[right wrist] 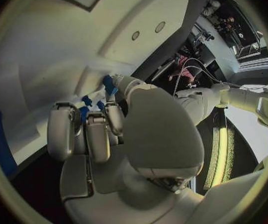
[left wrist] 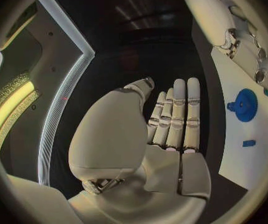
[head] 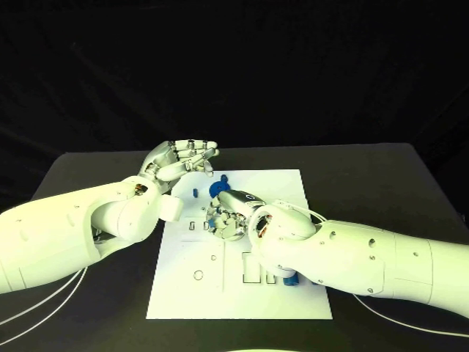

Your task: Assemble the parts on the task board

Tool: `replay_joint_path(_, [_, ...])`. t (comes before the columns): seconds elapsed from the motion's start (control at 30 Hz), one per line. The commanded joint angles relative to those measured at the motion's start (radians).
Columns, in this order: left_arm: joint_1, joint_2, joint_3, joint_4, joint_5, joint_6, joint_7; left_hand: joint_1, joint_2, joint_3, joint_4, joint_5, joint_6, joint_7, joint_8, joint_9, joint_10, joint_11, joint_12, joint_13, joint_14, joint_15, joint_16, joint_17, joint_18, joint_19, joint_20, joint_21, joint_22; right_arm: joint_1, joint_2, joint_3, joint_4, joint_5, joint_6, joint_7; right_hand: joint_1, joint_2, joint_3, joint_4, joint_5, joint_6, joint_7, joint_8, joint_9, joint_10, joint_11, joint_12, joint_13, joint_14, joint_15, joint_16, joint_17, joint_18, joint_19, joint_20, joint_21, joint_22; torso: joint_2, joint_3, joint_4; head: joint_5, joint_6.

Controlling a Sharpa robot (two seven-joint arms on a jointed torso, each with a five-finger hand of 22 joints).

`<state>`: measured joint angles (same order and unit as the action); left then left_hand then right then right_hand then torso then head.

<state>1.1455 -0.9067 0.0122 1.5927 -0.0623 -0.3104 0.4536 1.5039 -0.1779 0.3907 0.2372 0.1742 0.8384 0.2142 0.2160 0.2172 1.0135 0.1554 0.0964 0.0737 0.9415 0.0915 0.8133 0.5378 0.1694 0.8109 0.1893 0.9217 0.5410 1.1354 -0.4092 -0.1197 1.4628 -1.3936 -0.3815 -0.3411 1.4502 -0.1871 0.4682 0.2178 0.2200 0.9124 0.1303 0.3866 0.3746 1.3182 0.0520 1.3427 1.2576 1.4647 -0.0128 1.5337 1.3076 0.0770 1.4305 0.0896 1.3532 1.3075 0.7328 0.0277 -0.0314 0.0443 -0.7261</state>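
The left hand (head: 182,160) is seen just off the far left corner of the task board (head: 298,293), its fingers (left wrist: 180,117) stretched out side by side with nothing between them, and a blue gear-shaped part (left wrist: 244,105) lies on the board just beyond them. The right hand (head: 234,214) is held over the middle of the board, fingers (right wrist: 90,134) curled; small blue parts (right wrist: 91,104) are seen at their tips, but whether these are gripped cannot be told. Another blue part (head: 291,280) sits near the board's right edge, nearer the camera than those fingers.

Matt black bench (head: 404,191); smooth white board (head: 287,297), like plastic. Glossy blue plastic gear (left wrist: 244,105) beyond the metallic silver fingers (left wrist: 178,109).
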Motion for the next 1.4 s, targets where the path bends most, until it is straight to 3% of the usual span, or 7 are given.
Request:
replay_joint_path(0.03, [0.001, 0.002, 0.001, 0.001, 0.002, 0.016, 0.011, 0.004, -0.003, 0.005, 0.002, -0.006, -0.004, -0.002, 0.006, 0.001, 0.006, 0.002, -0.005, 0.0, -0.006, 0.0, 0.004, -0.001, 0.013, -0.004, 0.0, 0.004, 0.001, -0.003, 0.003, 0.0, -0.003, -0.032, 0.013, -0.019, -0.006, 0.003, 0.005, 0.001, 0.004, 0.008, 0.0, 0.004, 0.001, -0.003, -0.003, -0.007, -0.001, 0.086, -0.007, 0.003, 0.183, -0.019, 0.004, -0.002, -0.005, 0.073, -0.001, -0.0011, -0.0018, 0.002, -0.004])
replay_joint_path(0.77, [0.001, 0.001, 0.001, 0.001, 0.002, 0.017, 0.01, 0.002, -0.004, 0.009, 0.001, -0.006, -0.004, -0.002, 0.006, 0.002, 0.007, 0.002, -0.005, 0.0, -0.007, 0.001, 0.006, -0.002, 0.013, -0.009, 0.001, 0.009, 0.004, -0.008, 0.012, 0.0, -0.014, -0.049, 0.008, -0.035, -0.047, -0.021, -0.002, 0.013, 0.002, 0.001, 0.002, 0.009, -0.002, 0.001, -0.001, -0.011, -0.003, 0.086, -0.006, 0.001, 0.182, -0.018, 0.003, -0.002, -0.012, 0.071, -0.001, -0.0019, -0.0013, 0.004, -0.006])
replay_joint_path(1.4, [0.001, 0.0, 0.001, 0.0, 0.002, 0.019, 0.007, 0.002, -0.004, 0.009, 0.001, -0.006, -0.004, -0.002, 0.006, 0.002, 0.007, 0.002, -0.005, 0.0, -0.007, 0.001, 0.006, -0.002, 0.013, -0.009, 0.001, 0.009, 0.004, -0.01, 0.016, 0.0, -0.023, -0.051, 0.0, -0.032, -0.093, -0.048, -0.035, 0.037, 0.001, -0.024, 0.009, 0.004, -0.011, -0.019, 0.005, -0.031, -0.024, 0.085, -0.002, -0.001, 0.178, -0.016, -0.001, 0.001, -0.024, 0.064, -0.001, -0.0003, -0.0017, 0.005, -0.012])
